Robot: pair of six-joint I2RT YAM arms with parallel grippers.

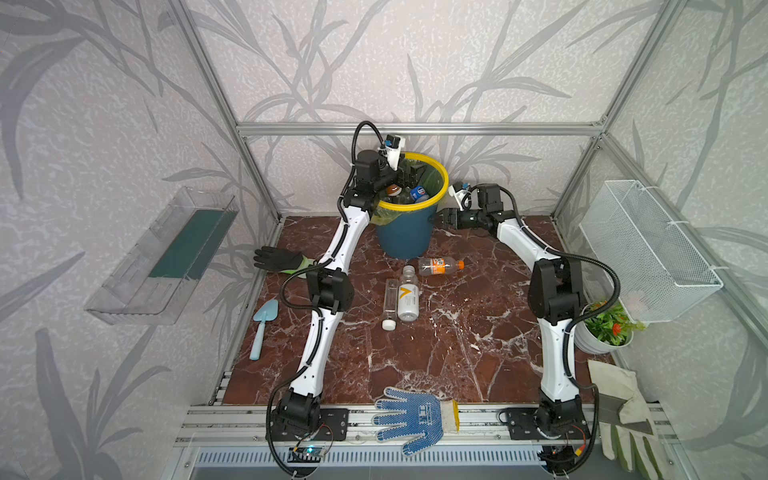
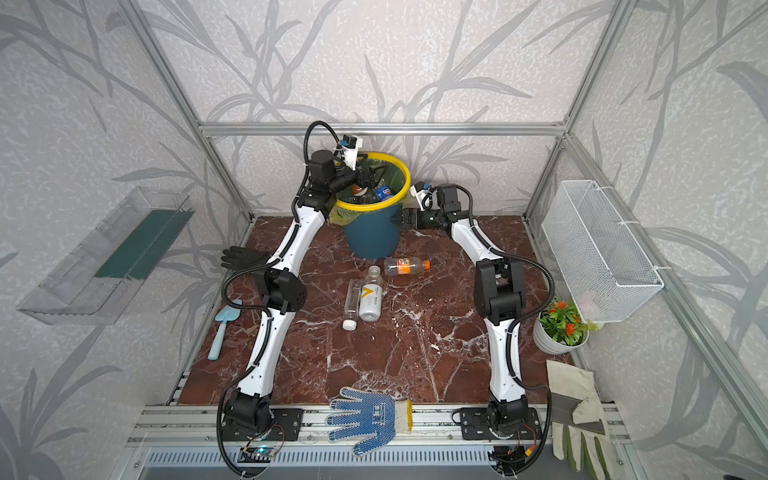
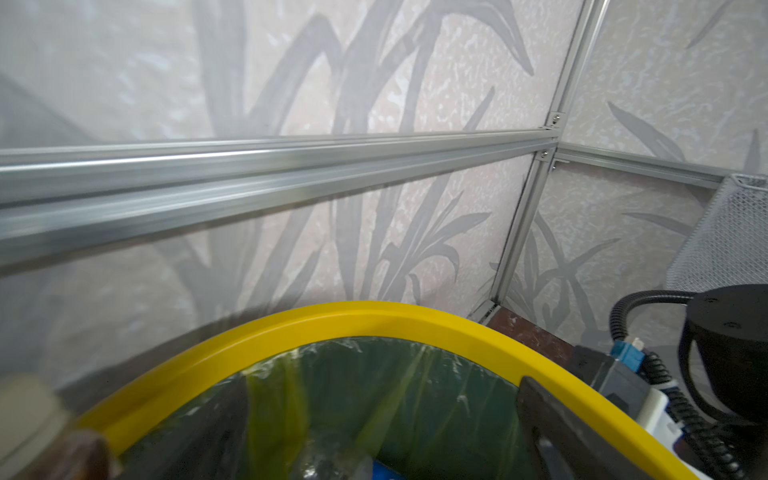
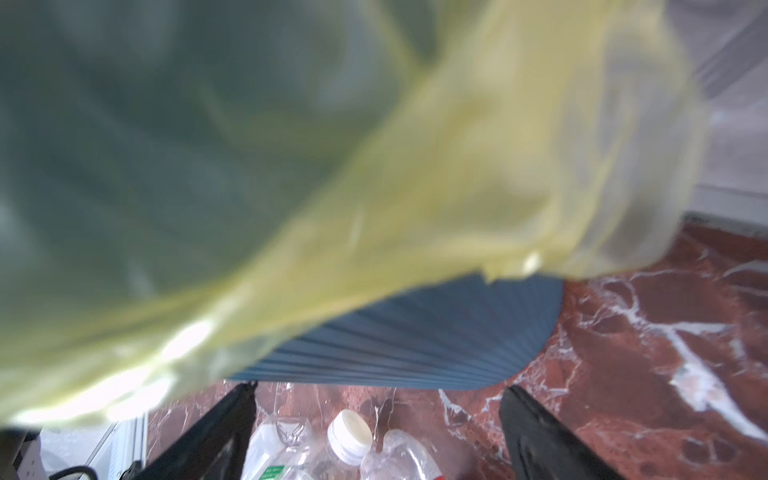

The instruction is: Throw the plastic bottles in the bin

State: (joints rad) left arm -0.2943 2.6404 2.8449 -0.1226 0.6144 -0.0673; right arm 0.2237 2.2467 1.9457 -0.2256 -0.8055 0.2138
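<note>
Bin: dark blue, yellow-rimmed, lined with a yellow-green bag; upright at the far middle of the marbled tabletop; holds several bottles, among them a blue-labelled bottle.

Left gripper: poised over the bin's mouth; jaws spread wide, nothing in them.

Right gripper: just beside the bin's outer wall, on its right; jaws spread wide, nothing between them; whether a tip touches the wall cannot be told.

Bottles outside the bin, all lying flat in front of it: orange-capped bottle, nearest the bin; white-labelled bottle and clear white-capped bottle, side by side.

Right wrist view: the same bottles on the tabletop near the bin's foot, partly cut off.

Sundries: black glove and blue trowel at left; dotted blue glove at the near edge.
</note>
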